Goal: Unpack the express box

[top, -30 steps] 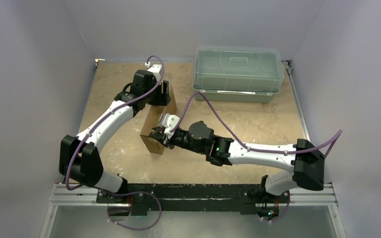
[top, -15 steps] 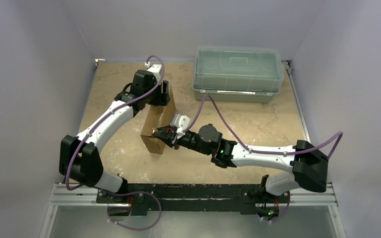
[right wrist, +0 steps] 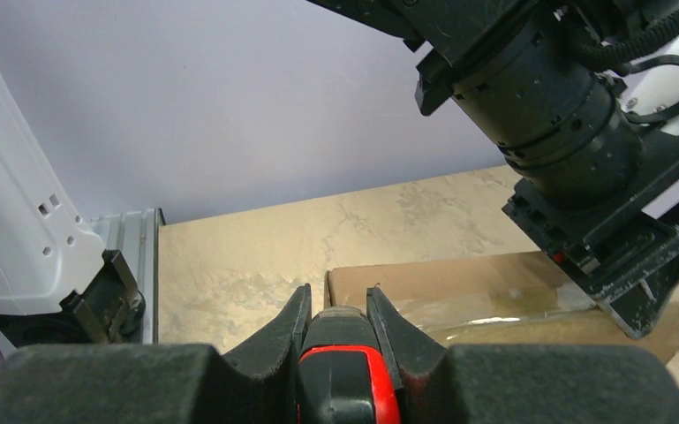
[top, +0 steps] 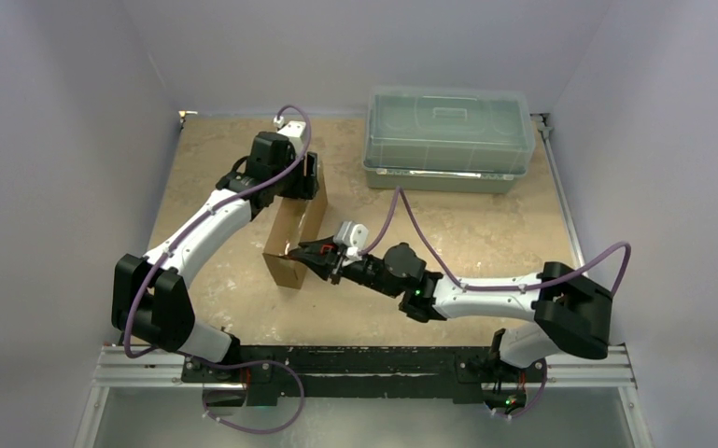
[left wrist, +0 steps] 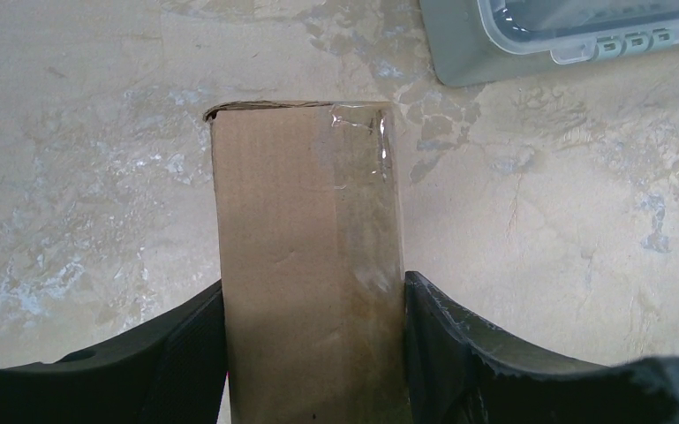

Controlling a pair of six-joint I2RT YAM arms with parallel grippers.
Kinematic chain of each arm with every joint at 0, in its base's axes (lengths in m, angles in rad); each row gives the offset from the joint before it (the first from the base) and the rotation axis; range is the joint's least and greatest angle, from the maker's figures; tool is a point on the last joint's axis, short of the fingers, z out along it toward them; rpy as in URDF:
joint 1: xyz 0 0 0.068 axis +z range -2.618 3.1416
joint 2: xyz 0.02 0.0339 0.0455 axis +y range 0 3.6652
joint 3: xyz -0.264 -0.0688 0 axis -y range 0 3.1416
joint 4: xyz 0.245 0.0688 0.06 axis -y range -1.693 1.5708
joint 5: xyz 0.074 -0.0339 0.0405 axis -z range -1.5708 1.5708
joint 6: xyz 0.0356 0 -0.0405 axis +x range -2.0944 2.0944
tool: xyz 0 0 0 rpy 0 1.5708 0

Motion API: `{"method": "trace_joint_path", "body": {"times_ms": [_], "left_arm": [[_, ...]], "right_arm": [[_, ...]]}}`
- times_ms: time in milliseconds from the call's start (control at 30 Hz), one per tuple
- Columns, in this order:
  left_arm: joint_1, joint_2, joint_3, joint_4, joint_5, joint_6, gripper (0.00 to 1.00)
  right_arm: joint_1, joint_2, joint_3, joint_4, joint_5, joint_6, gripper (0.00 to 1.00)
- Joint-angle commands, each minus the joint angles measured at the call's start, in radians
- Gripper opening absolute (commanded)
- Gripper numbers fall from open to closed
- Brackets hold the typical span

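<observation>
The cardboard box (top: 291, 245) stands on one of its narrow long sides, left of the middle of the desk (top: 495, 233), with its length running away from my bases. My left end effector (top: 304, 183) comes down on the far end of the box and is clamped across its thin width, one black finger (left wrist: 177, 344) pressed flat against each broad face. The left wrist view shows the upward narrow side, with a strip of clear tape (left wrist: 364, 168) along one edge.

My right end effector (top: 329, 256) reaches in low from the right and is closed on a red and black tool (right wrist: 346, 382), which sits squeezed between the two fingers. The tool's front points at the near top corner of the box; I cannot tell whether it touches the cardboard.

A lidded grey-green plastic bin (top: 448, 135) sits at the far right of the desk, apart from the box.
</observation>
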Motion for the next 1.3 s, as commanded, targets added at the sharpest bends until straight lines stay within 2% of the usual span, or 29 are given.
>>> {"method": "trace_joint_path", "body": {"times_ms": [0, 167, 367, 600, 833, 1100, 1167, 1267], "left_arm": [[0.007, 0.006, -0.017, -0.032, 0.011, 0.01, 0.29], [0.007, 0.007, -0.017, -0.029, 0.022, 0.008, 0.28], [0.007, 0.011, -0.02, -0.026, 0.033, 0.007, 0.28], [0.006, 0.02, -0.02, -0.026, 0.042, 0.002, 0.26], [0.007, 0.02, -0.019, -0.026, 0.038, 0.003, 0.25], [0.006, 0.021, -0.02, -0.026, 0.038, 0.002, 0.24], [0.006, 0.021, -0.019, -0.025, 0.039, 0.002, 0.24], [0.006, 0.021, -0.021, -0.026, 0.041, 0.0, 0.24]], "right_arm": [[-0.009, 0.021, -0.111, -0.047, 0.066, 0.023, 0.0], [-0.009, 0.044, -0.151, 0.07, 0.091, 0.035, 0.0], [-0.007, -0.017, -0.074, -0.003, 0.116, -0.026, 0.0], [0.008, -0.092, 0.103, -0.196, 0.129, -0.084, 0.0], [0.058, -0.118, 0.199, -0.321, 0.176, -0.16, 0.0], [0.078, -0.218, 0.209, -0.317, 0.149, -0.093, 0.0], [0.082, -0.216, 0.218, -0.32, 0.131, -0.08, 0.0], [0.086, -0.182, 0.261, -0.359, 0.185, -0.078, 0.0]]}}
